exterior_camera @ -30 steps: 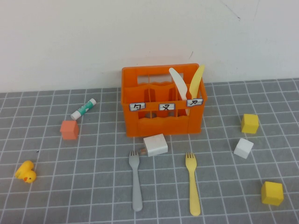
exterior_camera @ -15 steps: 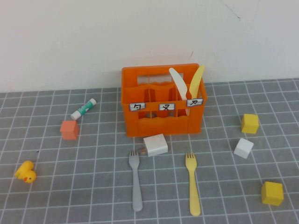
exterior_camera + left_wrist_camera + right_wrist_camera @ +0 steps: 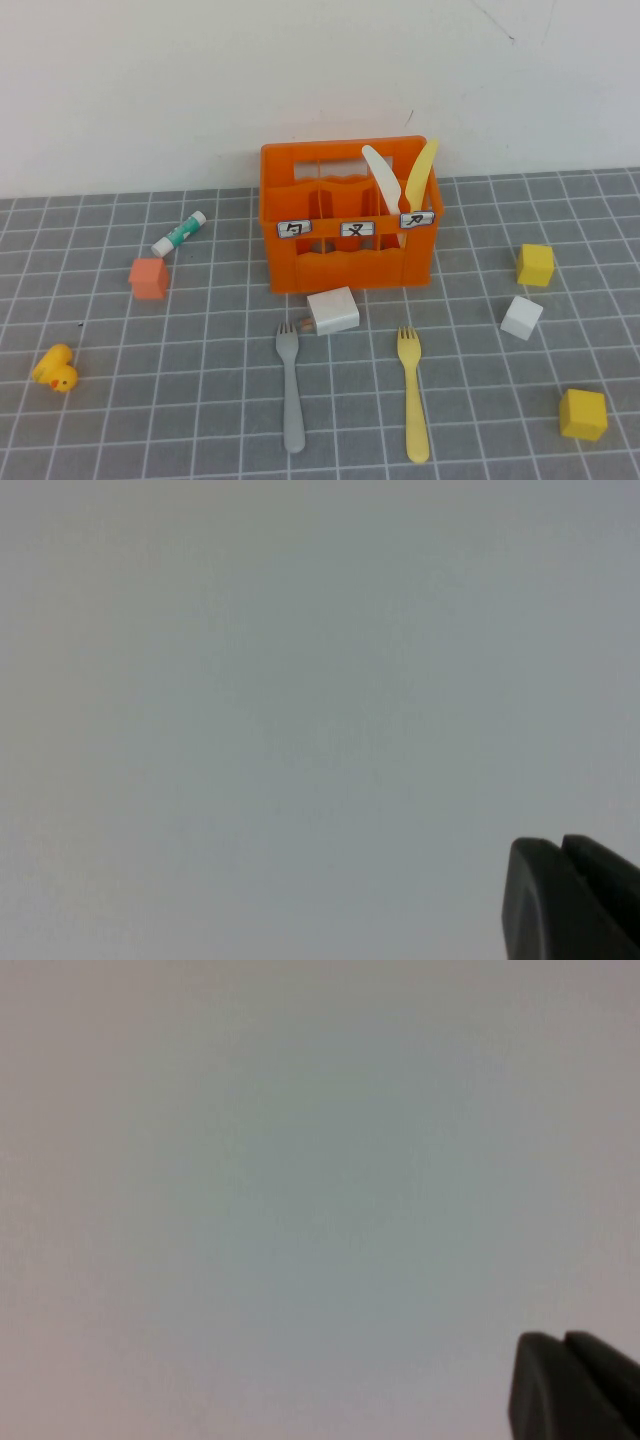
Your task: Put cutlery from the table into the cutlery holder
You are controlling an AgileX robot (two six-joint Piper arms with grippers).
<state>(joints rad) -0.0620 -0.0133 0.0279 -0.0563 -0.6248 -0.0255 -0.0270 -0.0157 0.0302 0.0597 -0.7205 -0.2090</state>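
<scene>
- Light's soft and even from overhead, no glare
- orange crate (image 3: 345, 225) drops just a faint shadow on the table (image 3: 200, 330)
- wrist views: blank grey, blurry dark fingertips cornered

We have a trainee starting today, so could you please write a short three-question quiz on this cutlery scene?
1. True or false: the grey fork already stands in the orange cutlery holder.
2. Which compartment holds the white knife and yellow knife: A robot's left, B middle, C robot's right?
3. Fill in: the white block touching the grey fork's tines lies just in front of the ____.

Key
1. False: it lies flat on the table, as does the pale yellow fork.
2. C.
3. Cutlery holder.

Both the left pincer and right pincer are shut, away from the table.
</scene>
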